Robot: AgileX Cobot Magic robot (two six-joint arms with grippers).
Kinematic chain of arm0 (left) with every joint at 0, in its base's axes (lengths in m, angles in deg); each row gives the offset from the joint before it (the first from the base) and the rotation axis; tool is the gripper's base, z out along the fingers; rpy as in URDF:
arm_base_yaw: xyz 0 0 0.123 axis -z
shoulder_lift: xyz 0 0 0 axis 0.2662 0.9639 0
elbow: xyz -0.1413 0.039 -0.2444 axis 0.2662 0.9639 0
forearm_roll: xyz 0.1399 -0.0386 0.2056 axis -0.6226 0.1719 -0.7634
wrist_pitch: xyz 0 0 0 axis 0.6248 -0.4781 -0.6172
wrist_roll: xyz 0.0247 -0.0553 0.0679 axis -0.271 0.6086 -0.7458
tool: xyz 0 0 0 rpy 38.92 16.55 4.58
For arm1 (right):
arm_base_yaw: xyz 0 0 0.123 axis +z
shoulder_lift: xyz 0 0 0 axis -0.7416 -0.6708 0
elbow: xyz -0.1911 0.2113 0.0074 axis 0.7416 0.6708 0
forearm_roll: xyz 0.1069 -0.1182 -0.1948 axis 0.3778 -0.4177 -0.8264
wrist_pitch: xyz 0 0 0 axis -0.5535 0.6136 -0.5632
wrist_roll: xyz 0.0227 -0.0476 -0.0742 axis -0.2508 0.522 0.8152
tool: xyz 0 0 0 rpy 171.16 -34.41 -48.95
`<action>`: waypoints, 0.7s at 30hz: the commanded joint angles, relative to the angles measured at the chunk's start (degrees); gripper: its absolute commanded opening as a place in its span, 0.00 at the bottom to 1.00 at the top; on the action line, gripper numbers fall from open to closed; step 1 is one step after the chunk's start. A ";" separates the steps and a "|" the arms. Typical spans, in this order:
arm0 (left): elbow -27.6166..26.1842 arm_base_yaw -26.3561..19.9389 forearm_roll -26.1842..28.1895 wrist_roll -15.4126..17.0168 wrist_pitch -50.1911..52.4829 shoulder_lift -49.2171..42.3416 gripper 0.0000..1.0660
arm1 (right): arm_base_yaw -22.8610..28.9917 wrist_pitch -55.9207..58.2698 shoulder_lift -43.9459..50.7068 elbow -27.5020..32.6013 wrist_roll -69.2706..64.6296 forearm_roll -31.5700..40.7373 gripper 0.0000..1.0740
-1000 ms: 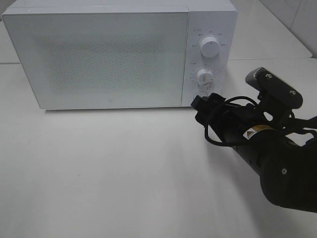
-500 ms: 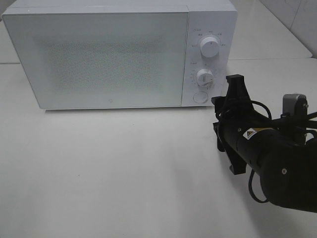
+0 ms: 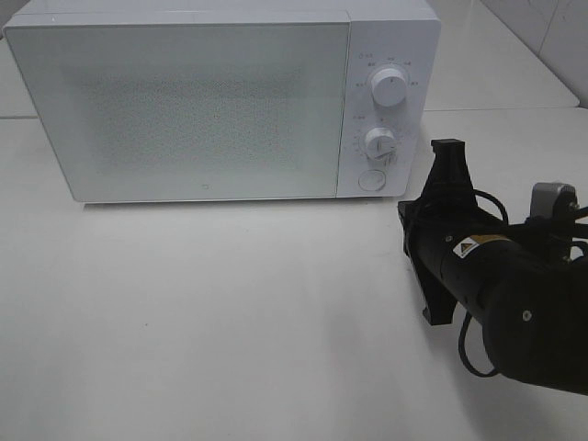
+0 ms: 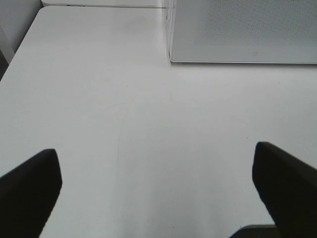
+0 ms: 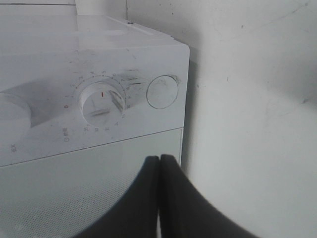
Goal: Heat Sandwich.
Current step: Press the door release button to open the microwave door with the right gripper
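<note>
The sandwich is out of view. The white microwave [image 3: 184,101] stands at the back of the table with its door closed. My right gripper [image 3: 406,225] hovers just right of and in front of its control panel, rolled on its side, fingers shut on nothing. In the right wrist view the shut gripper [image 5: 159,157] points toward the microwave [image 5: 99,59], below the lower dial [image 5: 101,101] and round button [image 5: 162,91]. My left gripper [image 4: 154,151] is open over bare table near the microwave's [image 4: 242,29] front corner; it does not show in the exterior high view.
The control panel carries an upper dial [image 3: 390,87], a lower dial [image 3: 378,142] and a round button [image 3: 371,180]. The white table [image 3: 230,312] spreads in front of the microwave. A tiled wall corner [image 3: 551,37] sits at the back right.
My right gripper has drawn back from the round button, rolled onto its side and closed its fingers. The microwave door stays closed. The left gripper has not visibly moved.
</note>
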 commanded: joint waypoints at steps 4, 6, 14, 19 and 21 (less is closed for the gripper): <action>0.11 -0.17 0.00 0.29 0.57 -1.20 0.94 | 0.00 -0.29 -0.34 -0.97 -0.06 -0.17 0.00; 0.11 -0.17 0.00 0.23 0.57 -1.20 0.94 | 0.00 -0.46 -1.72 -2.01 -0.34 -0.34 0.00; 0.11 -0.17 0.00 0.23 0.57 -1.20 0.94 | -2.29 0.06 -6.19 -5.21 -3.72 -5.56 0.00; 0.11 -0.17 0.00 0.23 0.57 -1.20 0.94 | -5.79 1.32 -9.11 -9.11 -5.16 -10.43 0.00; 0.11 -0.17 0.00 0.23 0.57 -1.20 0.94 | -6.70 1.49 -10.03 -10.20 -5.16 -10.60 0.00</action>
